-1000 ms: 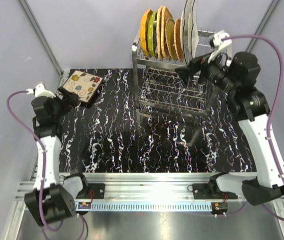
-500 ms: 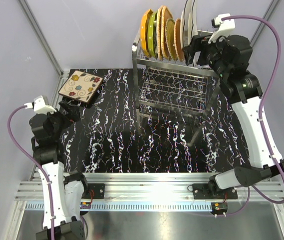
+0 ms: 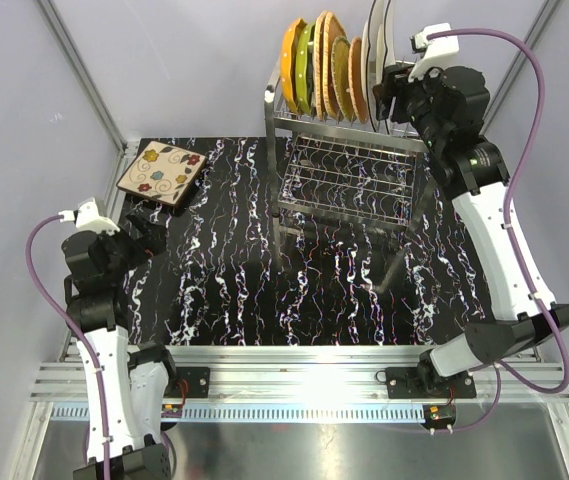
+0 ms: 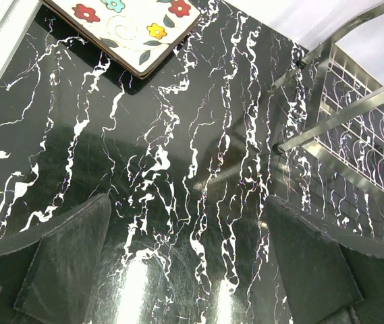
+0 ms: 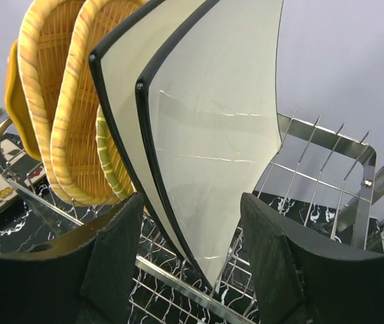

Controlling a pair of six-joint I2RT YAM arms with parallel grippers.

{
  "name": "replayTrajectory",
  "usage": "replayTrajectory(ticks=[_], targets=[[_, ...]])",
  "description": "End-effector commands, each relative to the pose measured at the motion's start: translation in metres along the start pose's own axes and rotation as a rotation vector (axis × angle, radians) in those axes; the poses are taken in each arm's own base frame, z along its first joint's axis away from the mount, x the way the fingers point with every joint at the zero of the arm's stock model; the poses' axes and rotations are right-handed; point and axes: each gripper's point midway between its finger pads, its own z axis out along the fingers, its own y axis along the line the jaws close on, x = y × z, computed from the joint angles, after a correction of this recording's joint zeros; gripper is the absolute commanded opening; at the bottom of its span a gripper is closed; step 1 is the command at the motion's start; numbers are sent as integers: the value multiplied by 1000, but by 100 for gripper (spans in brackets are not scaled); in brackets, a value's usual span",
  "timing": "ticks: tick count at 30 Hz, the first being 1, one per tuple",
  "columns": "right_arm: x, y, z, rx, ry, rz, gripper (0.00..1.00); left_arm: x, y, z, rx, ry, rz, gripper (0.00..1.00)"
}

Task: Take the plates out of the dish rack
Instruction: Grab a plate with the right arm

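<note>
Unloaded, 1 item: floral sq plate, flat on table, ahead of my L gripper, which is open and empty. Left in dish rack: 2 white sq plates, wicker plates, green plate, orange plate. R gripper is spread wide astride the nearest white plate's corner, no grip yet. I'd call it early.

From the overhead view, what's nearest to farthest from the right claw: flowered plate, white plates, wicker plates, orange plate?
From the right claw:
1. White plates, right end of the rack.
2. Wicker plates, mid-rack.
3. Orange plate, left end.
4. Flowered plate, on the table, far left.
</note>
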Motion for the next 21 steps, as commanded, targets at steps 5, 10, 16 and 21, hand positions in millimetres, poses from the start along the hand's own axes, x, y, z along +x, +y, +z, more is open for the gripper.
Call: replayTrajectory(ticks=[5, 10, 16, 21], targets=[[-4, -8, 26, 48, -73, -70, 61, -17, -15, -7, 54, -39, 34, 99], [1, -15, 38, 82, -85, -132, 56, -16, -14, -6, 55, -37, 32, 99], [7, -15, 45, 86, -153, -194, 48, -17, -16, -5, 61, -41, 26, 99], [7, -14, 47, 84, -204, -241, 45, -16, -14, -5, 56, -39, 27, 99]])
